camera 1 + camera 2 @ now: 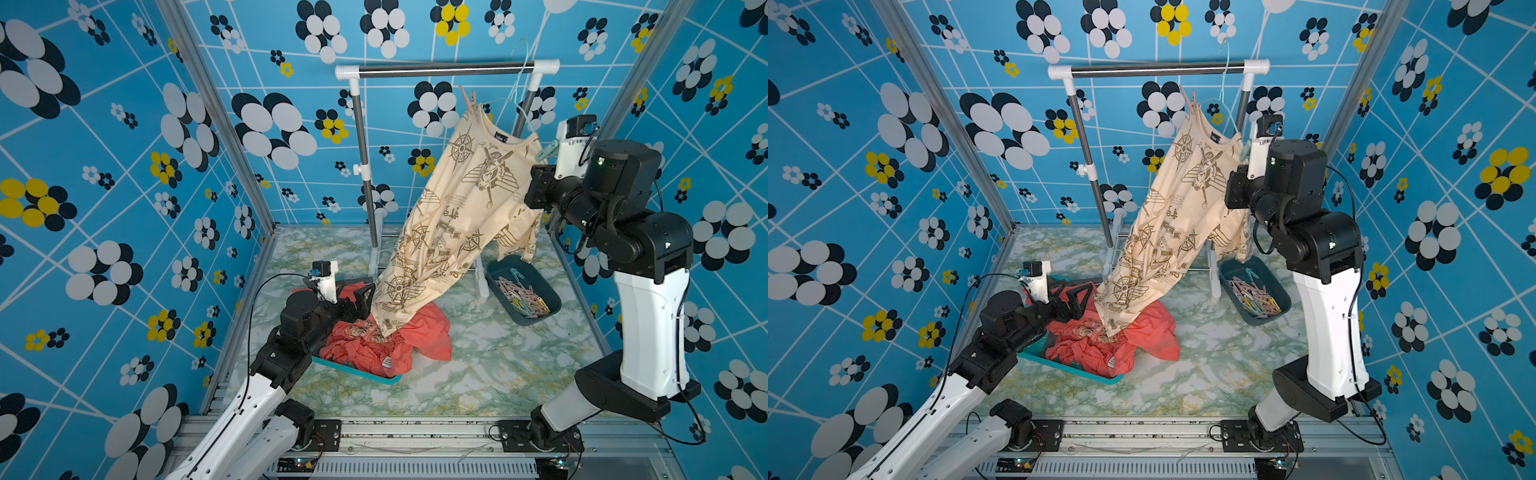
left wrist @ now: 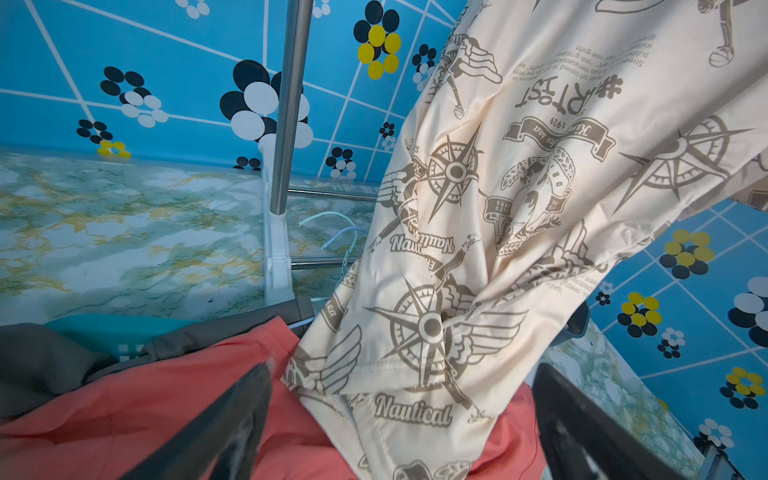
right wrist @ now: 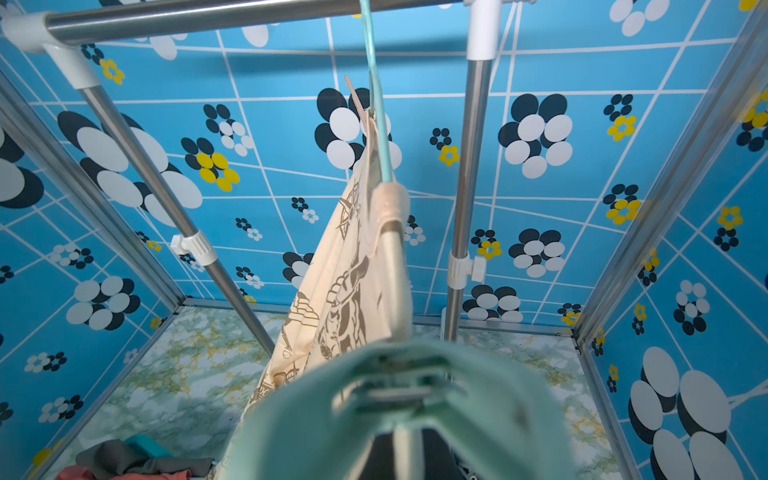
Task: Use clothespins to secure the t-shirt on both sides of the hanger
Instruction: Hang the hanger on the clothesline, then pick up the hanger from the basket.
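The cream, brown-printed nautical t-shirt [image 1: 457, 208] hung on a thin mint wire hanger [image 1: 519, 87]. The hanger was hooked over the steel rail [image 1: 444, 70] of the clothes rack, at 12 o'clock on the marble-patterned worktop [image 1: 498, 374]. The shirt hung slanted, its hem trailing toward 8 o'clock onto a coral garment [image 1: 424, 332] heaped in a teal basket [image 1: 357, 371].

A beige clothespin [image 1: 468, 97] already sat on the far shoulder, probably pinning that side to the wire.

The right tool [image 1: 552, 154] was closed on a mint-green clothespin [image 3: 399, 399], pinching its tail ends. In the right wrist view the pin pointed along the hanger's near arm, seemingly lined up so that cloth and wire would both fall inside its bite. Whether any cloth was already in its mouth could not be told.

The left tool [image 2: 403, 370] stood wide and gripped nothing, with its fingers [image 2: 232, 415] on either side of the hem. It was likely placed there to draw the cloth taut.

Spare pastel clothespins [image 1: 523, 297] lay in a dark blue-grey bin [image 1: 498, 266] at 3 o'clock, handy for the right arm.
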